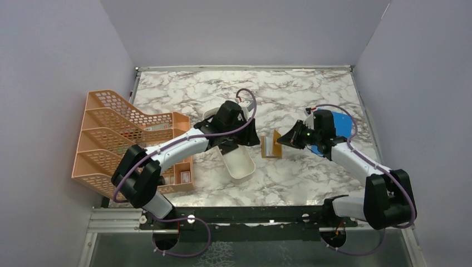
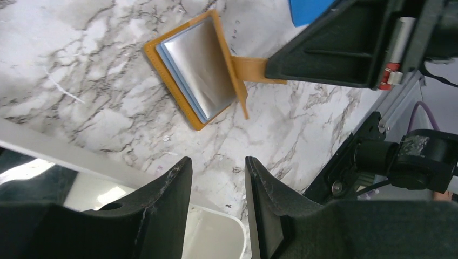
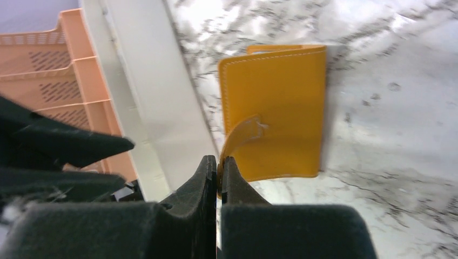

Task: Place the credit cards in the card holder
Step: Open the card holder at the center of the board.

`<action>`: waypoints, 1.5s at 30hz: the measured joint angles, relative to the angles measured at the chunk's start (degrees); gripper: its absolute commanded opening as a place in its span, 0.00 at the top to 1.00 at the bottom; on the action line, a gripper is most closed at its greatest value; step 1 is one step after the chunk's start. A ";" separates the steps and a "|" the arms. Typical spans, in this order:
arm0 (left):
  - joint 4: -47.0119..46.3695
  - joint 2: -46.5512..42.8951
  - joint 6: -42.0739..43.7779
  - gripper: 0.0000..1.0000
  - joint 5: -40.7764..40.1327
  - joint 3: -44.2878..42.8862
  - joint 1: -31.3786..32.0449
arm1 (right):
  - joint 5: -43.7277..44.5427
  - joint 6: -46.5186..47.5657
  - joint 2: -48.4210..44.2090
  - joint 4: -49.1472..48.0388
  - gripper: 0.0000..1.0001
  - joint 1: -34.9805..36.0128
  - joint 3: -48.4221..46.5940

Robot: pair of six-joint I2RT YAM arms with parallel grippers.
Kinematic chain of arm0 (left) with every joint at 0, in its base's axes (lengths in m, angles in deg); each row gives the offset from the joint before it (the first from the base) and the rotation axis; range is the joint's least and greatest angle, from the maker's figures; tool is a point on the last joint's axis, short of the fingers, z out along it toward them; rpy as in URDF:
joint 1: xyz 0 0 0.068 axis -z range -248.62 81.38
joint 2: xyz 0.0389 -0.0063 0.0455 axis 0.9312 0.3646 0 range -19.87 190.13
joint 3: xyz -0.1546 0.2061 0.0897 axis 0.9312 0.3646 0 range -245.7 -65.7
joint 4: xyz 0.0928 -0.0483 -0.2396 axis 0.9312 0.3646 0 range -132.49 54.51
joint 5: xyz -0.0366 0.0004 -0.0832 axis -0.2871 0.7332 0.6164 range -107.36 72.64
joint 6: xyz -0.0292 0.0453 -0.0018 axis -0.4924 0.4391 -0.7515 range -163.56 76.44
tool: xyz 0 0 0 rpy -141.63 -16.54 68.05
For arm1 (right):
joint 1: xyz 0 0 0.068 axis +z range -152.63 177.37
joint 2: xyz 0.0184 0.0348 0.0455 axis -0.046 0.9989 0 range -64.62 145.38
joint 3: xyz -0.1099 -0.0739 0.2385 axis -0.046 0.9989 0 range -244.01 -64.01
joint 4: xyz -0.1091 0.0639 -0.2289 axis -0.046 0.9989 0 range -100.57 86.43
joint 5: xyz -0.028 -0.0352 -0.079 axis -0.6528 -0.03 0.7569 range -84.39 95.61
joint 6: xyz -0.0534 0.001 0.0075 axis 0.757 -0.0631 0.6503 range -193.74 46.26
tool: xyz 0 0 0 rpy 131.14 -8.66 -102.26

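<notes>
With the right gripper (image 3: 219, 164) pinching the strap (image 3: 243, 132) of the card holder (image 1: 271, 144), which lies open at three o'clock from the white tray (image 1: 240, 166), and the left gripper (image 2: 216, 186) spread empty, loading cards apparently remains.

Bright, even light (glare on pockets, blurred foreground)

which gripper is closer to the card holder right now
Right. The right gripper is shut on the strap of the card holder. The left gripper hangs open over the white tray beside it, not touching.
</notes>
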 measured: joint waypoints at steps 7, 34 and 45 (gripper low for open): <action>-0.02 3.26 -0.28 0.57 -1.73 -0.79 4.52 | 4.85 4.48 4.35 1.77 0.96 -3.61 2.29; 2.12 19.37 0.68 0.55 -8.02 -17.97 8.55 | 26.62 14.53 1.38 8.46 0.91 -4.46 1.29; 3.06 23.21 1.77 0.55 -9.53 -21.09 7.34 | 26.51 14.47 3.91 8.07 0.91 -4.46 1.33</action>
